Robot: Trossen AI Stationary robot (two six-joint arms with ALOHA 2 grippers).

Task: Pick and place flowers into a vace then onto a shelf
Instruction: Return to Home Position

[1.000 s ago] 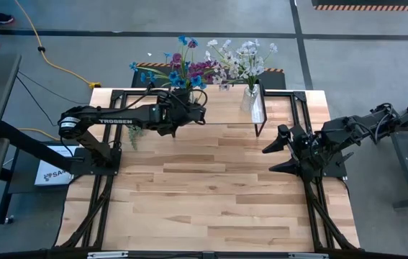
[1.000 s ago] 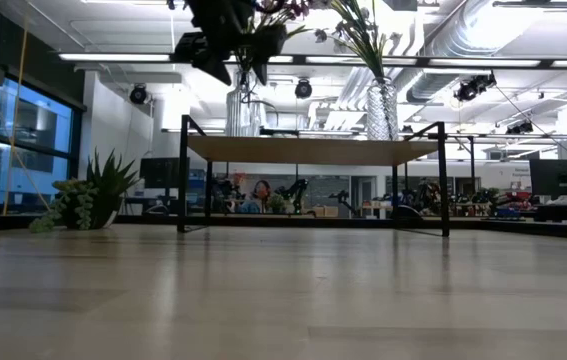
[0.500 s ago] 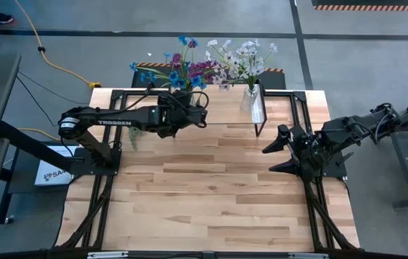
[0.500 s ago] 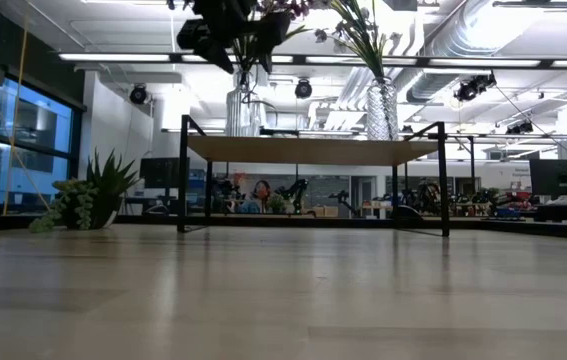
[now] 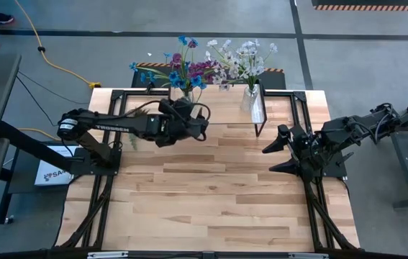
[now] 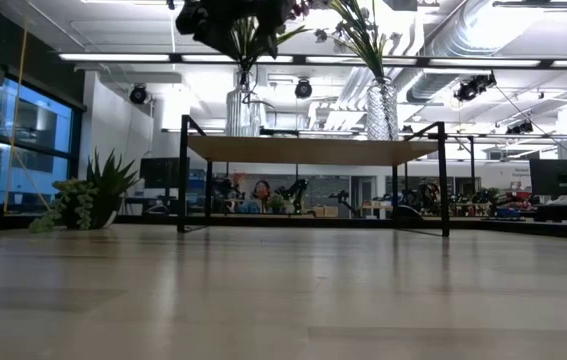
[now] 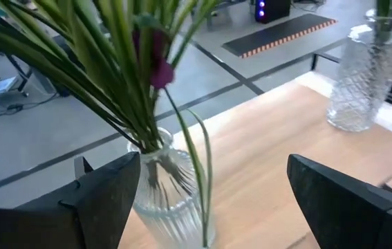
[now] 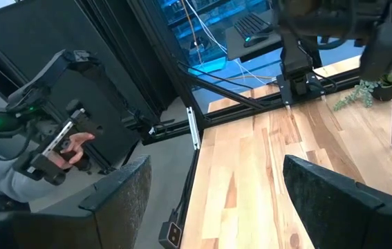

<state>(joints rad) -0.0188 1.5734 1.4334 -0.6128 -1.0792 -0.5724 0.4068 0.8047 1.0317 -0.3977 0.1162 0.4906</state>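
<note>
Two clear glass vases stand upright on the shelf (image 6: 308, 150) at the table's far side. The left vase (image 7: 161, 194) holds purple and blue flowers (image 5: 182, 68). The right vase (image 5: 250, 99) holds white and pale pink flowers (image 5: 239, 59). My left gripper (image 5: 189, 114) hovers open just on the near side of the left vase. In the left wrist view its fingers (image 7: 106, 200) stand apart on either side of the vase without touching it. My right gripper (image 5: 272, 157) waits open above the table's right side.
A small spiky potted plant (image 6: 88, 200) sits at the table's far left. The shelf's black legs (image 5: 255, 131) stand between the two arms. Bare wood tabletop (image 5: 211, 194) stretches toward the near edge. Beyond the table's edge, a person's hand (image 8: 71, 146) holds a controller.
My left gripper has backed off from the left vase toward the table's near edge and risen a little, staying open. The vase and its flowers stay upright on the shelf.
</note>
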